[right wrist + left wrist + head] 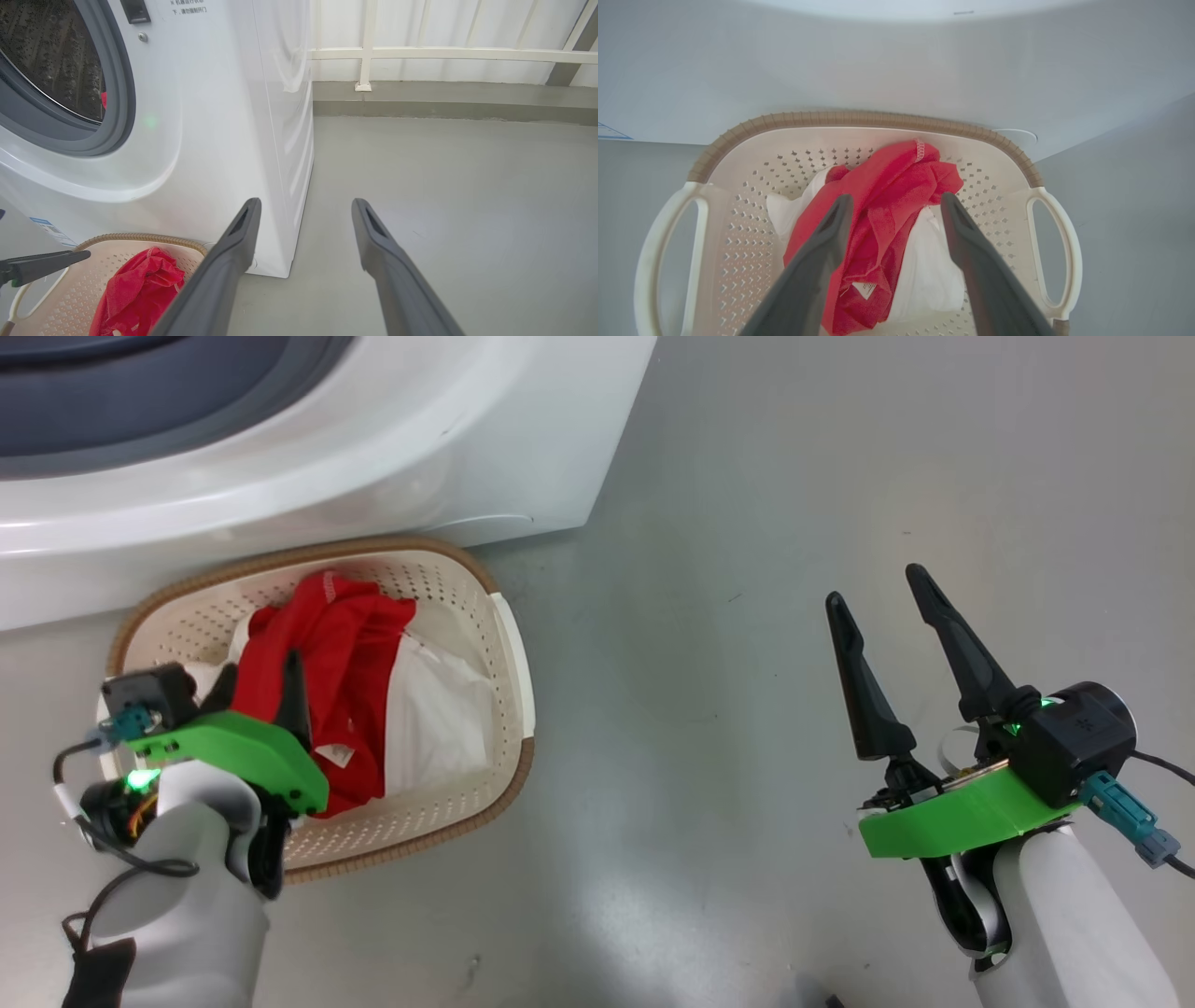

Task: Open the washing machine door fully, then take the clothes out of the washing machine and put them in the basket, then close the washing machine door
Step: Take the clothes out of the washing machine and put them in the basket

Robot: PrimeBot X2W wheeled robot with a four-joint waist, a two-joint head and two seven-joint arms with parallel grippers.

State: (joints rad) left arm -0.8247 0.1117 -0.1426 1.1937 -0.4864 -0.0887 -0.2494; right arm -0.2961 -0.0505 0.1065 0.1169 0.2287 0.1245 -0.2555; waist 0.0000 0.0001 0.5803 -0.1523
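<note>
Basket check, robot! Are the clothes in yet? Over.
Left pincer open above basket, gripping nothing. Right pincer open, over floor. Red and white clothes lie in basket. Nothing blocking.

Smooth matte grey floor (pixel 747 476), marked with a few small dark specks, under soft even light with faint pale reflections. At the far edge, a low grey kerb (pixel 444 99) along the foot of a white ribbed wall (pixel 444 23). Before that wall, a white horizontal rail (pixel 467 53) on a thin white post (pixel 367 37), small foot plate set on the kerb. At the upper right, a darker grey slanted beam (pixel 573 51).
</note>
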